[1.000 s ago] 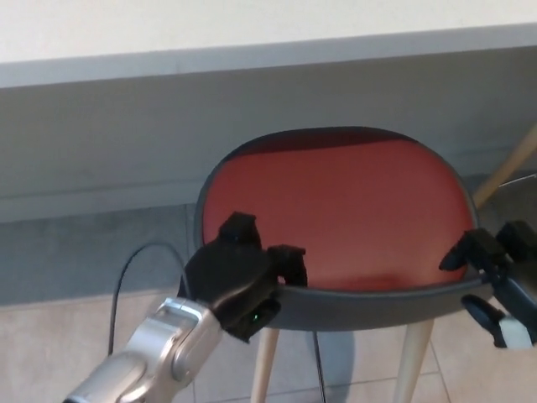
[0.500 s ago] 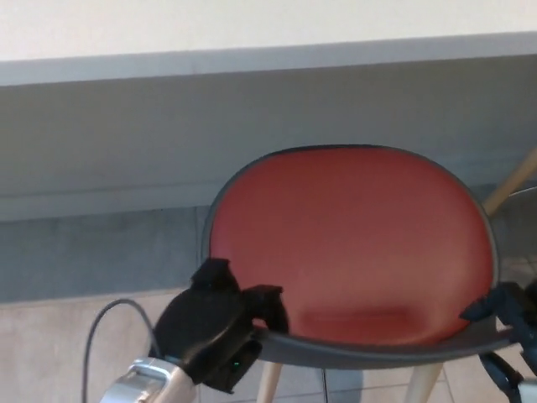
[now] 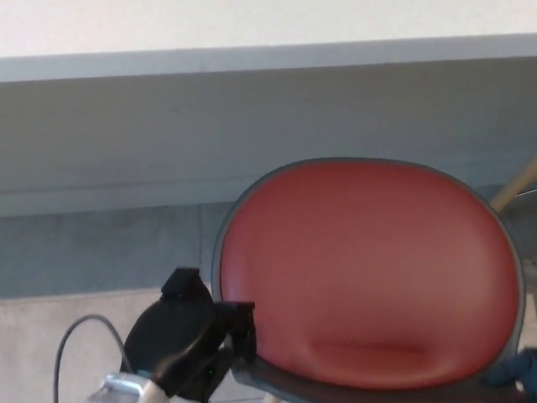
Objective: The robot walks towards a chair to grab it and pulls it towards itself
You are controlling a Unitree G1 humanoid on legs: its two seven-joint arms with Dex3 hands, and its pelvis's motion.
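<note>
Chair (image 3: 369,277) fills lower right of view, standing on the floor (image 3: 50,319). Desk (image 3: 252,59) spans the top, behind the chair. Left robot hand (image 3: 189,344) at chair's near-left rim, touching it. Cable (image 3: 71,344) loops left of that hand. Right robot hand (image 3: 516,374) at lower right corner, by the chair's rim.

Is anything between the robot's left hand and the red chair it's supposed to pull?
Nothing visible. The left hand is already at the front left rim of the red-seated, grey-shelled chair, with no object between them.
</note>
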